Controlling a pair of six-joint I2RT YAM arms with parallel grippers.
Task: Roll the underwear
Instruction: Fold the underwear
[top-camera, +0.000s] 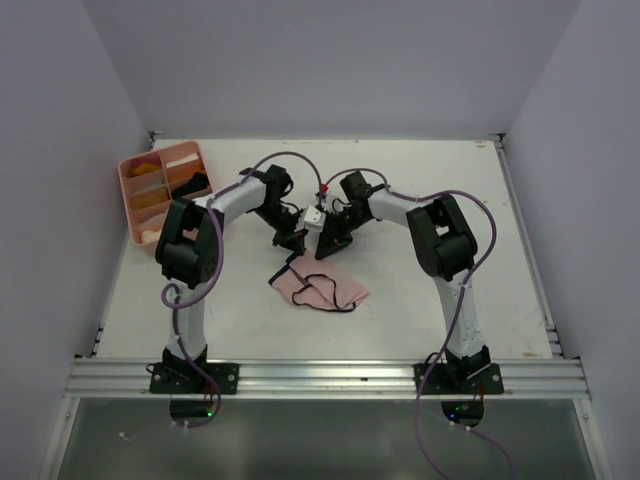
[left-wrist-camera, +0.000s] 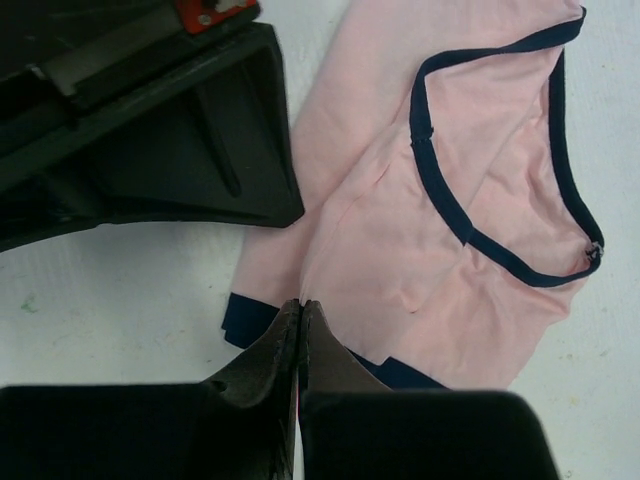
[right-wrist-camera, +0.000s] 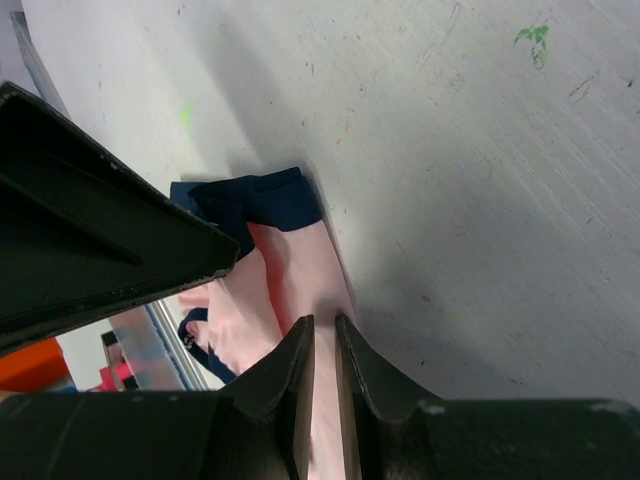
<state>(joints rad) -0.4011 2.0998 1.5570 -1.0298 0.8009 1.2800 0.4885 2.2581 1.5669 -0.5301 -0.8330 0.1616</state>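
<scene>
The pale pink underwear (top-camera: 322, 286) with thin dark edging lies crumpled on the white table, in front of both grippers. My left gripper (top-camera: 290, 241) is at its far edge. In the left wrist view the jaws (left-wrist-camera: 301, 304) are shut, pinching a fold of the pink cloth (left-wrist-camera: 400, 260). My right gripper (top-camera: 326, 243) is right beside it. In the right wrist view its jaws (right-wrist-camera: 324, 325) are nearly shut with a strip of the pink cloth (right-wrist-camera: 300, 265) between them. The two grippers are almost touching.
A pink compartment tray (top-camera: 131, 192) stands at the far left and holds yellow and pale items and a dark item (top-camera: 196, 184), possibly the dark underwear. White walls enclose the table (top-camera: 450, 290). A metal rail runs along the near edge.
</scene>
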